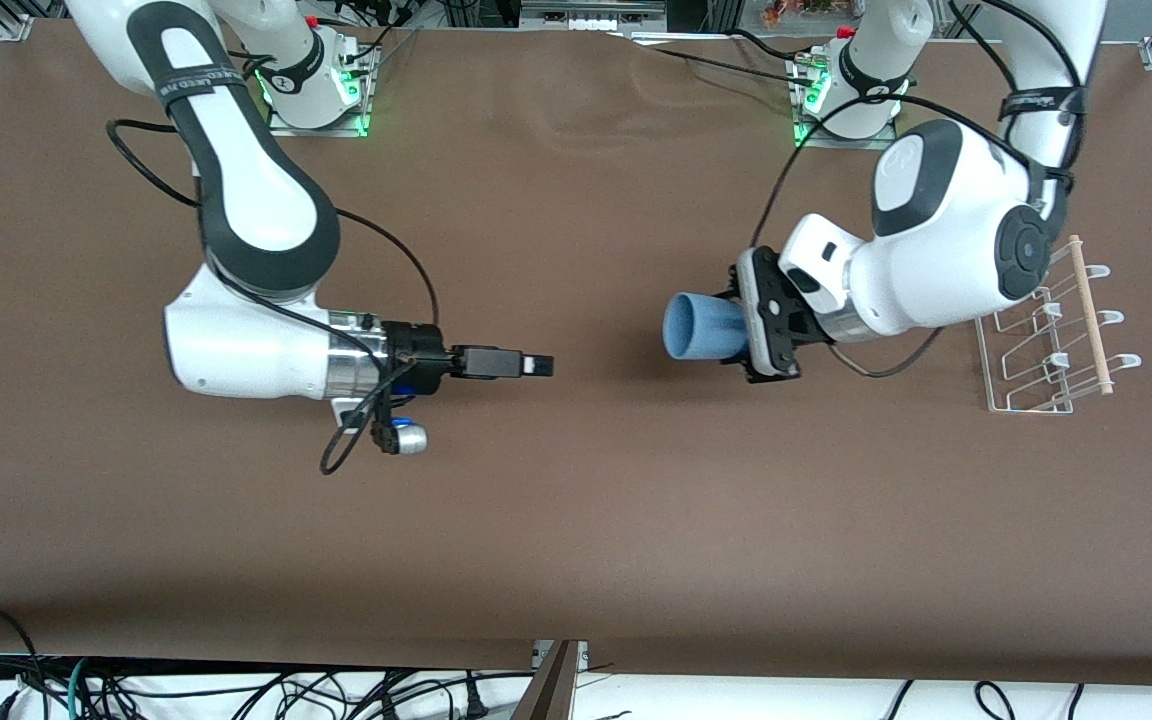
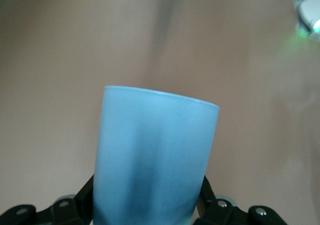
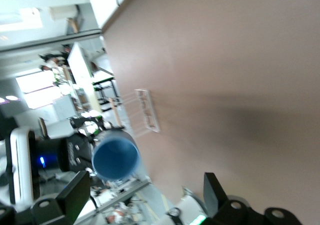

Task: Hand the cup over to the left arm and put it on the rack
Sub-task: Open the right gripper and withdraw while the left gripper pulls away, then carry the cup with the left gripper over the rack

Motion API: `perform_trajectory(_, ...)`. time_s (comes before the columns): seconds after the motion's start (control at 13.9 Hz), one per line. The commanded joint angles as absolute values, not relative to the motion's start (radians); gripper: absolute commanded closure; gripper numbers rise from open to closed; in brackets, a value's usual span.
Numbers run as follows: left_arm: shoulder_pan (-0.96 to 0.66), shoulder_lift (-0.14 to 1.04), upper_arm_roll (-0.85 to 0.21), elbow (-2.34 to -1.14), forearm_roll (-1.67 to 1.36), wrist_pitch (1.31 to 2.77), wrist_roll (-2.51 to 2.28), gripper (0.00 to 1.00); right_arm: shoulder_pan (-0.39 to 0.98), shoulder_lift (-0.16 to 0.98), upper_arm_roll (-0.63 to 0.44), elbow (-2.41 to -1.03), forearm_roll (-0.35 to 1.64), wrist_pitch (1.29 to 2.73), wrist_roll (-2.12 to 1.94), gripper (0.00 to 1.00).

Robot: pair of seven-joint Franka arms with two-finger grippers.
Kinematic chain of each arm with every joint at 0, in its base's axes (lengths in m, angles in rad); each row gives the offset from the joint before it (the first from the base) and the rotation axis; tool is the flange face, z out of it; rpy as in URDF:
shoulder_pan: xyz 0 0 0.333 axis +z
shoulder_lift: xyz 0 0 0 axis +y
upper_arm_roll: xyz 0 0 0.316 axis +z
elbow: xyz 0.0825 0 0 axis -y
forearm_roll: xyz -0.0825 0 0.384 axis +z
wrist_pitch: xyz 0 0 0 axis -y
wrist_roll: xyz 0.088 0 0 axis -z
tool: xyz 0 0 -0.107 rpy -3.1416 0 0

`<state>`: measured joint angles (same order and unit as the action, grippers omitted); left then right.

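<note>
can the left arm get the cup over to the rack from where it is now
Probably yes. The left gripper holds the cup in the air, the rack sits at its own end of the table, and the open right gripper is clear of the cup.

Brown table cover [image 1: 576, 520], faintly wrinkled toward the bases. Tangled cables [image 1: 236, 690] on the pale floor [image 1: 736, 700] nearest the front camera.

Cup [image 1: 701, 326] matt blue plastic; rack [image 1: 1056, 340] white coated wire, wooden dowel.
</note>
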<state>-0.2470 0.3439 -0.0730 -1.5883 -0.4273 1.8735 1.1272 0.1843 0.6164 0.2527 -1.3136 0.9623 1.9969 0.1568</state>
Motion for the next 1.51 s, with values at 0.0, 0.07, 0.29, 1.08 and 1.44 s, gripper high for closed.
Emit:
perform_trajectory(0.0, -0.245, 0.334, -0.078, -1.575, -0.211, 1.804, 0.978, 0.98, 0.109, 0.594, 0.250, -1.324, 0.802, 1.880, 0.155, 0.00)
perform_trajectory(0.07, -0.255, 0.336, -0.081, -1.575, -0.119, 1.774, 0.919, 0.97, 0.085, 0.594, 0.247, -1.322, 0.737, 1.844, 0.150, 0.00)
perform_trajectory(0.29, -0.264, 0.342, -0.090, -1.575, 0.091, 1.653, 0.844, 0.97, 0.045, 0.566, 0.238, -1.322, 0.538, 1.795, 0.150, 0.00)
perform_trajectory(1.08, -0.364, 0.459, -0.089, -1.720, 0.783, 1.098, 0.548, 0.99, 0.035, 0.359, 0.100, -1.350, -0.041, 1.693, 0.149, 0.00)
perform_trajectory(1.44, -0.269, 0.309, -0.090, -2.027, 1.038, 1.282, 0.511, 1.00, 0.017, 0.224, 0.080, -1.417, -0.072, 1.703, 0.149, 0.00)
